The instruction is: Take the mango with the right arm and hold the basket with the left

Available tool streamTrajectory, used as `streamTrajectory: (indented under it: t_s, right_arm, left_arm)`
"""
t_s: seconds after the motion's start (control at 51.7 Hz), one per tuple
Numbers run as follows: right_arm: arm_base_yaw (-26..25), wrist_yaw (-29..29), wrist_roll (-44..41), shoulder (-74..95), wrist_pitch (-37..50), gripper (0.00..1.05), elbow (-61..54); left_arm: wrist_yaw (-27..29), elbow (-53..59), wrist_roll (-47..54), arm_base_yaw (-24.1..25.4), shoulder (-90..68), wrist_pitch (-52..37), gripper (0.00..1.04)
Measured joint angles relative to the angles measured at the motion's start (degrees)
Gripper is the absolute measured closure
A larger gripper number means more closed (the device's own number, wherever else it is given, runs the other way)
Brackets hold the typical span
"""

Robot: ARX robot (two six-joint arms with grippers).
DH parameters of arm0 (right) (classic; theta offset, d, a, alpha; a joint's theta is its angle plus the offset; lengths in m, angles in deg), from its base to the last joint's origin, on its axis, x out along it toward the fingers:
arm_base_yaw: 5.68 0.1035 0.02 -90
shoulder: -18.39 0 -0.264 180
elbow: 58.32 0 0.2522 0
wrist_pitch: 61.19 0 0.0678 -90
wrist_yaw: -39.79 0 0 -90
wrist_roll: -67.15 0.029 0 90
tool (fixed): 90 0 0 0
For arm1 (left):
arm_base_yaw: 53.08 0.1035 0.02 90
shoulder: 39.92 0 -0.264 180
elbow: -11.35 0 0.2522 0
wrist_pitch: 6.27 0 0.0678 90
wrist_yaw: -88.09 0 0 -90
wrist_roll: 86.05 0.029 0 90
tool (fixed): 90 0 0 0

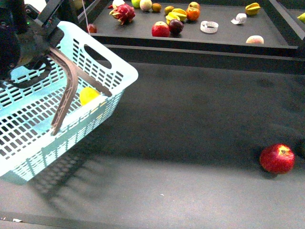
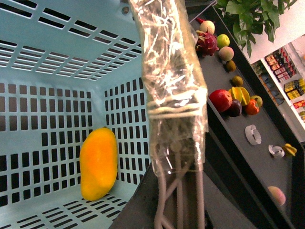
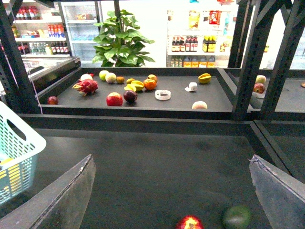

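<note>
Since the mango (image 2: 98,163) already lies inside the tilted basket (image 1: 102,43), against its slotted wall, I judge it smooth, firm and slippery, best taken across its middle. My right gripper (image 3: 171,191) gapes wide, empty; my left gripper's (image 1: 28,45) closure I cannot tell.

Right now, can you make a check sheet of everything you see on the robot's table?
Surface: dark matte table, bare in the middle.
Job's things: golden yellow oval mango lies inside the tilted light turquoise slotted plastic basket.
Clutter: round red apple; a green fruit beside it.
Grippers: left gripper at the basket's grey-brown handle, grip unclear; right gripper open, empty.
Cables: grey cables on the left wrist.
Surroundings: back shelf with assorted fruit; a leafy plant.
</note>
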Motion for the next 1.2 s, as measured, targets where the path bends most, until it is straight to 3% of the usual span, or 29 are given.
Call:
streamTrajectory:
  t_s: [0.484, 0.696, 0.948, 1.199]
  right_arm:
    - [0.0, 0.0, 0.0, 0.0, 0.0, 0.08, 0.0]
    - [0.0, 0.0, 0.0, 0.0, 0.0, 0.08, 0.0]
    - [0.0, 0.0, 0.0, 0.0, 0.0, 0.08, 0.0]
    - [0.0, 0.0, 0.0, 0.0, 0.0, 0.08, 0.0]
  left_arm:
    - [3.9, -13.1, -28.4, 2.1, -11.5, 10.6, 0.98]
    - [4.7, -14.7, -31.6, 1.6, -12.2, 11.8, 0.97]
    - [5.4, -14.2, -32.5, 1.3, -12.1, 12.9, 0.55]
    - [6.3, -5.5, -20.2, 0.4, -3.9, 8.5, 0.07]
